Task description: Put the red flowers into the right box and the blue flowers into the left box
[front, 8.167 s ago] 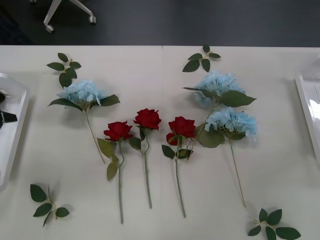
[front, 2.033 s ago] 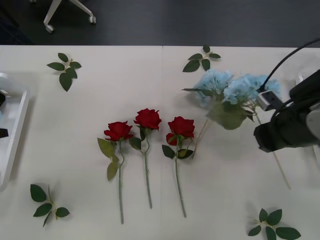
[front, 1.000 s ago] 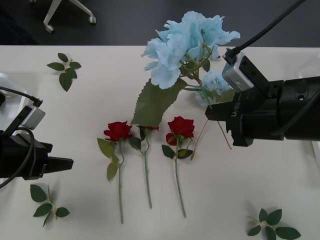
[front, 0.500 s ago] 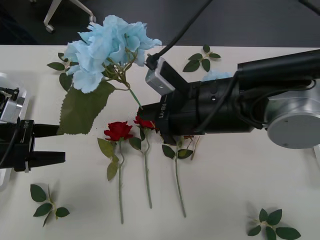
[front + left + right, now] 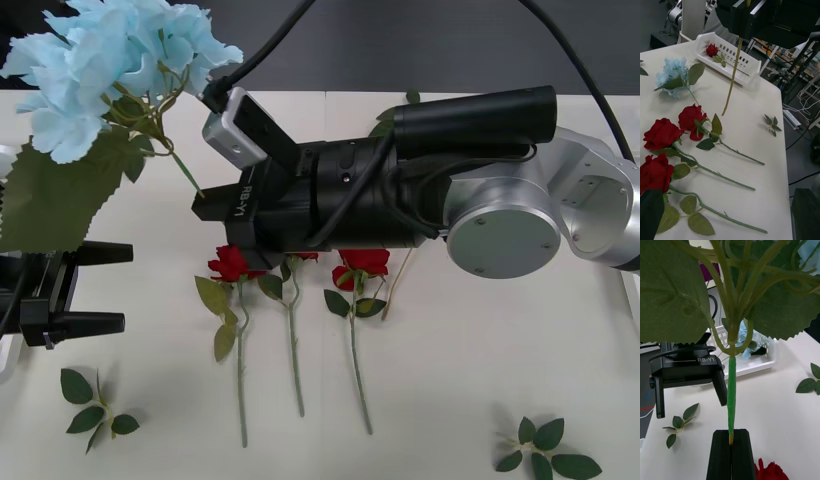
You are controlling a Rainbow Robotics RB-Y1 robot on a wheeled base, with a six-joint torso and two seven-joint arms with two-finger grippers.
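My right gripper (image 5: 203,197) reaches across to the table's left and is shut on the stem (image 5: 731,397) of a blue flower. Its pale bloom (image 5: 105,55) is held high over the left side, and the stem's lower end (image 5: 731,82) hangs free above the table. My left gripper (image 5: 98,288) is open just below the big leaf, holding nothing. Three red flowers (image 5: 232,263) (image 5: 365,260) (image 5: 691,116) lie in a row mid-table. Another blue flower (image 5: 672,71) lies beyond them. The left box (image 5: 752,362) holds a blue bloom. The right box (image 5: 730,62) holds a red rose (image 5: 712,49).
Bloomless leaf sprigs lie at the front left (image 5: 95,405), the front right (image 5: 545,455) and near the left box. The right arm's thick body (image 5: 500,220) spans the table's middle and hides what lies beneath it.
The right arm has swung further left with the blue flower, so the bloom now hangs over the left gripper. The left gripper stays open but has moved and risen.
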